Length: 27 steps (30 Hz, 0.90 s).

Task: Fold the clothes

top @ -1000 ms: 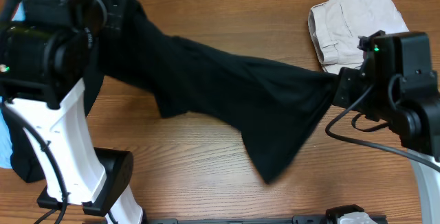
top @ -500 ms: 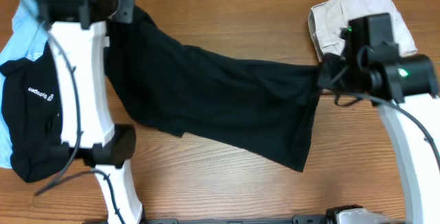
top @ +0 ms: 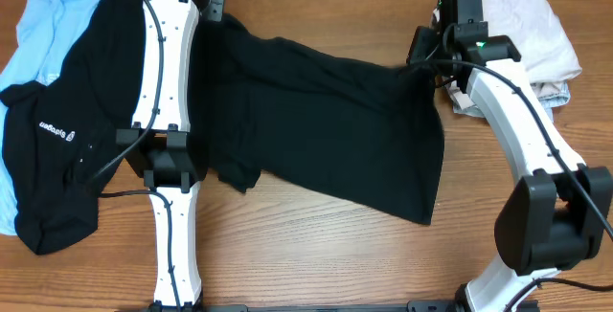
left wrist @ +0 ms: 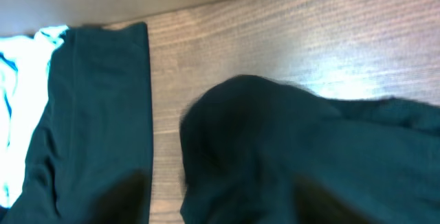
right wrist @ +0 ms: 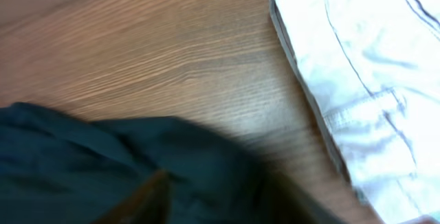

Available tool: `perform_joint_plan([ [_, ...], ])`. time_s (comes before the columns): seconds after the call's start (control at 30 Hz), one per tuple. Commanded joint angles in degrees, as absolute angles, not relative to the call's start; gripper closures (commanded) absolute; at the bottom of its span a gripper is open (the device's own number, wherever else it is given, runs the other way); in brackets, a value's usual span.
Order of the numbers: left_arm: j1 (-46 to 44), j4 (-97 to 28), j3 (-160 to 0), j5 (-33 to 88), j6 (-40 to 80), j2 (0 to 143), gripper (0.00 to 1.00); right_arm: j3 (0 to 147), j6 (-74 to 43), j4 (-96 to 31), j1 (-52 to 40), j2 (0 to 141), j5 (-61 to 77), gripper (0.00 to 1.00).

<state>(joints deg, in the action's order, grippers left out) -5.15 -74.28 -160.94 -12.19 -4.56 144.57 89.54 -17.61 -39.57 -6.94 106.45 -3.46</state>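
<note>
Right now your black T-shirt [top: 326, 130] lies spread across the middle of the worktop [top: 316, 255], mostly flat. One edge runs along the far side and its lower corner reaches toward the near right. The left end effector [top: 218, 13] sits at the shirt's far left corner, with the left arm stretched out over the cloth beside it. From overhead and from the left wrist view you cannot tell whether its fingers are apart or pinching fabric; that view shows a rumpled mound of black cloth against the wood.

The right end effector [top: 421, 52] sits at the shirt's far right corner. Its wrist view shows bunched black cloth low in the picture and blurred shapes at the bottom edge, so you cannot tell its state either.

On the left lies a lettered black garment [top: 57, 149], partly on top of a light-blue garment [top: 38, 20]. At the far right rests a pale folded garment [top: 536, 25], just beside the right arm.
</note>
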Motion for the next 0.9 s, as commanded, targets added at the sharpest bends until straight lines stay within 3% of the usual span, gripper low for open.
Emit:
perform_joint_plan([
  [0.0,-4.8,-74.3,-163.4,-11.9,-2.9,142.1,0.0,91.8,-17.1,-39.8,-5.8,104.5,-4.4,0.45],
  [0.37,-5.0,-89.7,-170.9,-1.0,-0.6,123.0,0.0,99.2,-19.6,-64.2,-6.0,82.5,6.6,0.08],
  [0.63,-5.0,-96.8,-170.9,-0.5,4.5,113.0,0.0,99.1,-22.9,-78.0,-6.3,70.2,3.0,0.05],
  [0.87,-7.3,-96.8,-155.4,2.7,9.3,109.1,0.0,93.0,-32.7,-87.8,-6.3,68.4,1.9,0.01],
])
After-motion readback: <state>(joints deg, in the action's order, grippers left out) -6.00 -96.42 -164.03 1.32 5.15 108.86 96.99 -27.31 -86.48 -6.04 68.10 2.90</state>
